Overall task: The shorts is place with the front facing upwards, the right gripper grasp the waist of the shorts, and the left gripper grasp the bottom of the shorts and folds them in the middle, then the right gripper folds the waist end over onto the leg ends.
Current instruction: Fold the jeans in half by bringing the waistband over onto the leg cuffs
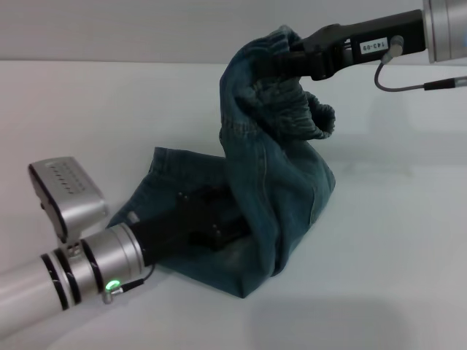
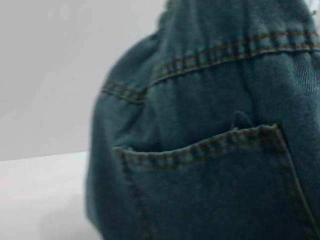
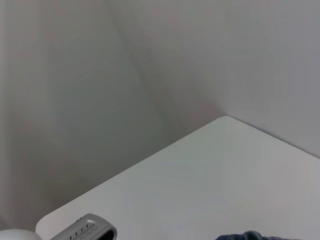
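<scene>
The shorts point(image 1: 281, 182) are held up at one end and left lying at the other, near the middle of the white counter point(image 1: 394, 240). The gathered elastic waist point(image 1: 299, 109) is lifted well above the counter, and the denim is draped down from it in a tall, loose fold to the surface below. The lower part of the garment is spread flat on the counter, with a straight stitched edge seen at its far left corner.

The waist is pinched by the right gripper point(image 1: 281, 62), which is reached in from the upper right; its jaws are closed on the bunched fabric at the very top of the raised fold. A small white label and a thin grey cable are seen on this arm.

Just above the flat part is the left gripper point(image 1: 211, 222), which is brought in low from the lower left. Its black body is held over the denim, and its tip is tucked under the hanging fold, with its jaws wide open.

In the left wrist view, a stitched pocket point(image 2: 210, 195) and a seam above it are seen close up. In the right wrist view, mostly bare counter and wall are shown.
</scene>
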Robot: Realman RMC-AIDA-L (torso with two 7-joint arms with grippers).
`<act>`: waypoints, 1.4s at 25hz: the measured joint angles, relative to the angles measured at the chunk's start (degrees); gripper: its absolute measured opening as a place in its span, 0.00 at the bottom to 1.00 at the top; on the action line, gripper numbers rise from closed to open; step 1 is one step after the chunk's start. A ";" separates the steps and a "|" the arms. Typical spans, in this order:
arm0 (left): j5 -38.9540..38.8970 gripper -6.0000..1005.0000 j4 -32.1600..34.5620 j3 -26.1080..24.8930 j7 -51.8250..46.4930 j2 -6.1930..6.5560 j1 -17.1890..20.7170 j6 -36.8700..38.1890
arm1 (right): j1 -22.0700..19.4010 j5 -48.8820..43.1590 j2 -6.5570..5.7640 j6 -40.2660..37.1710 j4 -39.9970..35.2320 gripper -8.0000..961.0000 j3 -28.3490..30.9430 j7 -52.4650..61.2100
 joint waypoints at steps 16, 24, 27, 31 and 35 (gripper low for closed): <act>8.07 0.69 -1.40 -3.15 -6.95 4.03 -0.58 4.85 | -0.65 -0.65 0.06 1.04 0.60 0.08 -0.21 0.00; 8.19 0.69 -4.23 -15.44 -6.43 6.03 1.02 4.78 | -0.61 -0.81 0.47 0.71 0.62 0.08 -0.78 -0.24; 8.21 0.69 -6.53 -22.50 -5.16 6.02 1.37 4.63 | -0.39 -0.81 0.80 1.01 0.90 0.08 -2.30 -0.69; 8.22 0.69 -7.26 -28.89 -1.73 5.05 2.24 4.13 | 0.95 -0.90 2.09 2.05 3.33 0.09 -4.14 -3.37; 8.24 0.69 -7.28 -30.69 0.31 3.83 2.50 3.09 | 2.58 -1.39 3.96 3.68 6.02 0.09 -5.79 -6.77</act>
